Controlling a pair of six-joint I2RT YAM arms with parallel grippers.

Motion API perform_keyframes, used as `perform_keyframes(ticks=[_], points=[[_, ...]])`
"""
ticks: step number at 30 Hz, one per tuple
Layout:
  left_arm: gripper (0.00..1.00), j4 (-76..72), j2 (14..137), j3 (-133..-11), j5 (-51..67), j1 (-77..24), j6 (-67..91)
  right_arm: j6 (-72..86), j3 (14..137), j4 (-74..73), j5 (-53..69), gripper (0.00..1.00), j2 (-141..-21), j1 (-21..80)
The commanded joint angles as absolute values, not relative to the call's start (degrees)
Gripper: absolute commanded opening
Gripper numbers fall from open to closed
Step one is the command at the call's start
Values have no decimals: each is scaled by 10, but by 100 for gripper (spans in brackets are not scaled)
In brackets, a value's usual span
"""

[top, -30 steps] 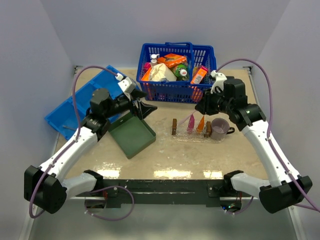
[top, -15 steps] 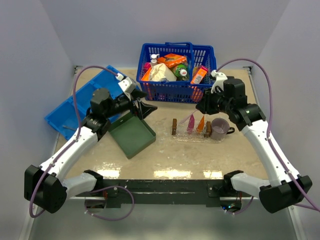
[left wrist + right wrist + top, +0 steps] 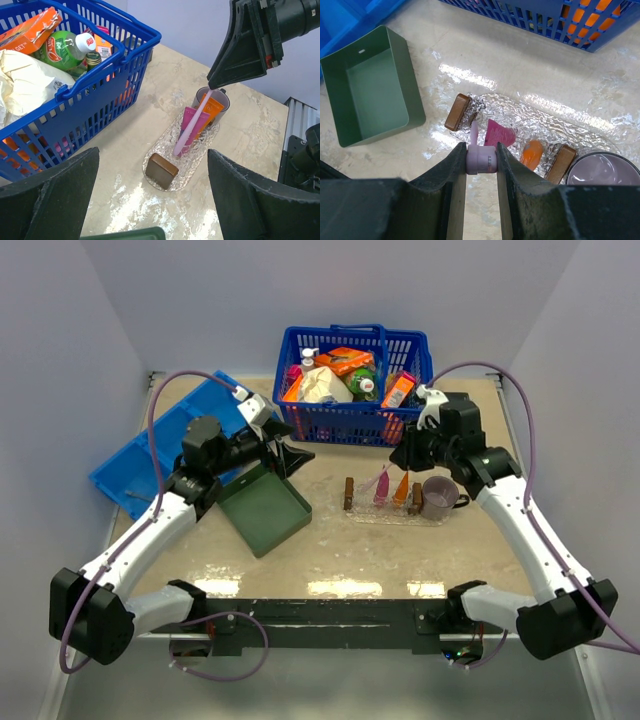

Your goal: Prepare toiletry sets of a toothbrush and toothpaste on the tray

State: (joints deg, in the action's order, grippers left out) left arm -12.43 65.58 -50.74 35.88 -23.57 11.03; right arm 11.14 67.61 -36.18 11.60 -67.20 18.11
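Clear tray [image 3: 364, 506]: ribbed transparent plastic, brown wooden handle at each short end, set on table at 6 o'clock from blue basket [image 3: 355, 380]; purple mug [image 3: 438, 497] just beside its 3 o'clock end. Pink toothpaste tube [image 3: 381, 490] and orange toothpaste tube [image 3: 401, 490] standing upright side by side on tray, orange at 3 o'clock of pink. Pale pink toothbrush [image 3: 192, 125] clamped at upper end by right gripper [image 3: 481, 159], slanted down over pink tube; tray directly beneath gripper. Left gripper [image 3: 292, 457] spread wide, nothing held, at 9 o'clock from tray.
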Motion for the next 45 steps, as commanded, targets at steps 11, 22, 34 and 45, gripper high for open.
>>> perform_keyframes(ticks=[11, 22, 34, 45], points=[[93, -144, 656, -509, 350, -232, 108, 121, 656, -303, 108, 12, -686, 191], [93, -142, 652, -510, 346, -232, 104, 134, 639, -282, 93, 12, -692, 204], [93, -141, 650, -509, 347, -232, 101, 141, 622, -267, 79, 12, -699, 217], [93, -139, 649, -510, 346, -232, 100, 156, 603, -243, 67, 13, -700, 225]])
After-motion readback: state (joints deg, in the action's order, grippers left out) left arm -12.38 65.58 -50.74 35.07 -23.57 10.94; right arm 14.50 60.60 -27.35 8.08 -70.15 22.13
